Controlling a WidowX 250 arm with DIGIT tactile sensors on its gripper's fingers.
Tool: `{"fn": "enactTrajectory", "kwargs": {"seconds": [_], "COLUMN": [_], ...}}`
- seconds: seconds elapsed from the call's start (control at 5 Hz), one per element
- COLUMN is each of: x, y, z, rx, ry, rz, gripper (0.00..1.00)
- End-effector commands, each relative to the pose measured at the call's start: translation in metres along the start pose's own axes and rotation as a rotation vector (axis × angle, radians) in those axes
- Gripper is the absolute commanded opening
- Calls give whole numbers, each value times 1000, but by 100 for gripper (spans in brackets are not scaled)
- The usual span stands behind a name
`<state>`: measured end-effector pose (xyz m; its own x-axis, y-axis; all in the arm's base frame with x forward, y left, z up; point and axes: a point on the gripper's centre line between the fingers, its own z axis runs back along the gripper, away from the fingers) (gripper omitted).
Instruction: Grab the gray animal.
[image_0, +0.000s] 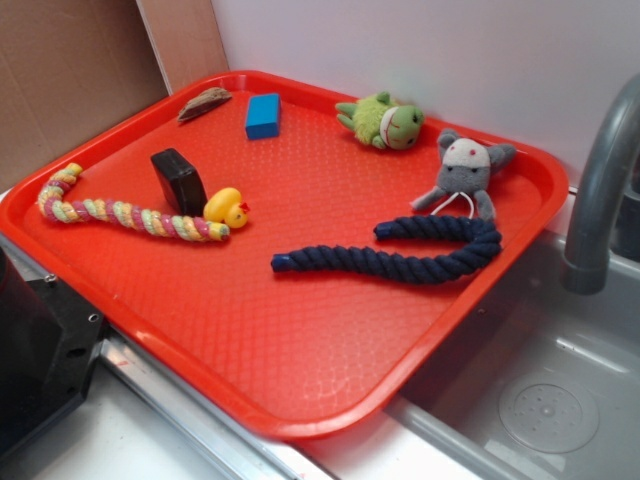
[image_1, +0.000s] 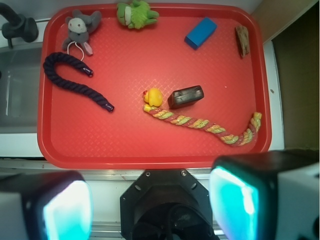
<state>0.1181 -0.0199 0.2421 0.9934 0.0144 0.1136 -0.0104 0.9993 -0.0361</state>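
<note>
The gray animal (image_0: 465, 172) (image_1: 78, 30) lies on the red tray (image_0: 300, 360) (image_1: 125, 145) at its far right in the exterior view, touching the bend of the dark blue rope (image_0: 400, 255) (image_1: 70, 75), with the green frog (image_0: 383, 121) (image_1: 135, 13) near its left. The gripper (image_1: 150, 200) hangs over the tray's near edge, fingers (image_1: 65, 207) spread wide apart, holding nothing.

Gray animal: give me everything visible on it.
The gray animal is a small soft plush with round ears, a whitish face with small red dots and floppy limbs. A white string loops from its lower body. It lies flat, face up, in a far corner of the red tray, right beside the navy rope, ungripped.
</note>
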Motion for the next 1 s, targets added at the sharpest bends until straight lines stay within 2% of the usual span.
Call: {"fn": "enactTrajectory", "kwargs": {"seconds": [0.0,0.2,0.4,0.6,0.8], "x": [0,45,96,117,133], "y": [0,-6,-45,-65,-77], "z": [0,-48,-79,-106,-126], "rx": [0,84,-44,-110,-193], "ry": [0,-52,-184,-194,-173], "rz": [0,93,160,322,330], "gripper": [100,100,100,100,100]}}
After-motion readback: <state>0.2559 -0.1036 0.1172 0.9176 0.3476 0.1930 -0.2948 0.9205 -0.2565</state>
